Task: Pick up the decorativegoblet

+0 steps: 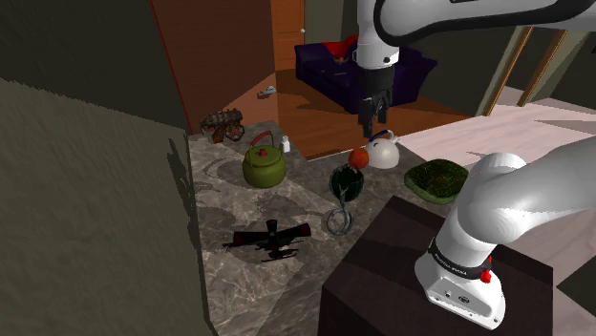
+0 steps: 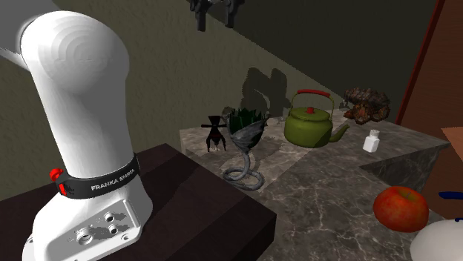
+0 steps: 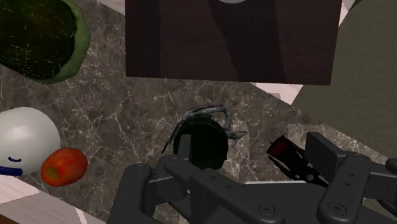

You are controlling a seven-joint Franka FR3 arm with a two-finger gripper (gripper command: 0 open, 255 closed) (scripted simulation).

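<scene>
The gripper [image 1: 372, 130] hangs high over the counter [image 1: 239, 205], its fingers [image 3: 323, 151] spread and empty. The goblet [image 1: 345, 181] stands well below it, and the wrist view puts it partly under one finger, not centred between the two. A straight descent would likely set that finger on the rim and tip the goblet, which looks top-heavy on its thin coiled stem. The apple [image 1: 359, 157] and white kettle [image 1: 384, 151] below could also be knocked.

Goblet [image 1: 346, 181] between stand [image 1: 382, 277] and kettle [image 1: 264, 167], apple [image 1: 359, 157] beside teapot [image 1: 385, 153]
</scene>
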